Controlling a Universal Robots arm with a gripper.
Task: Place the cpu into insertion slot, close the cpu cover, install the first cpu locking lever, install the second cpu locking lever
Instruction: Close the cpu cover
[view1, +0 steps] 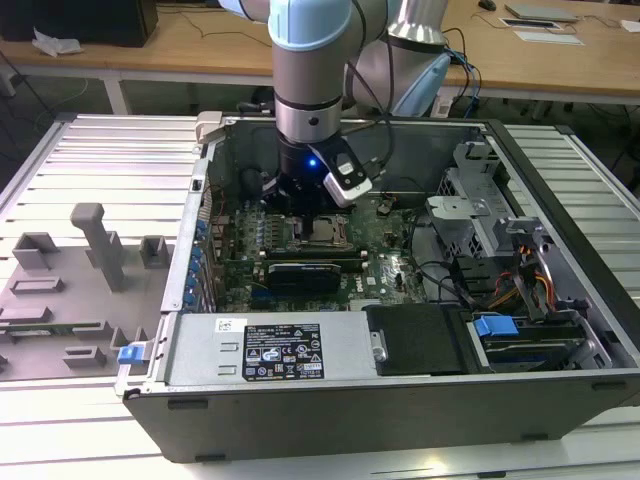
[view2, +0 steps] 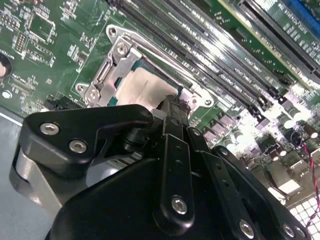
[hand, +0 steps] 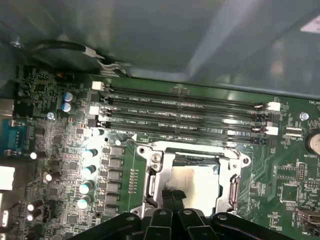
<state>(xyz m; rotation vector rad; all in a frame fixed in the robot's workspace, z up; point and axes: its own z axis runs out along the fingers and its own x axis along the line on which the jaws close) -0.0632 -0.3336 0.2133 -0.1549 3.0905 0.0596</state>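
One cpu (hand: 197, 181), seated in the insertion slot (hand: 150, 176).
You see the gripper (hand: 172, 195) with fingers pressed together, empty, tips down at the cpu's edge; long memory slots (hand: 185, 107) lie just beside the slot on the green board (hand: 280, 175).

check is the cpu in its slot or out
In: the cpu lies flat within the silvery rim of the insertion slot, in both wrist views.
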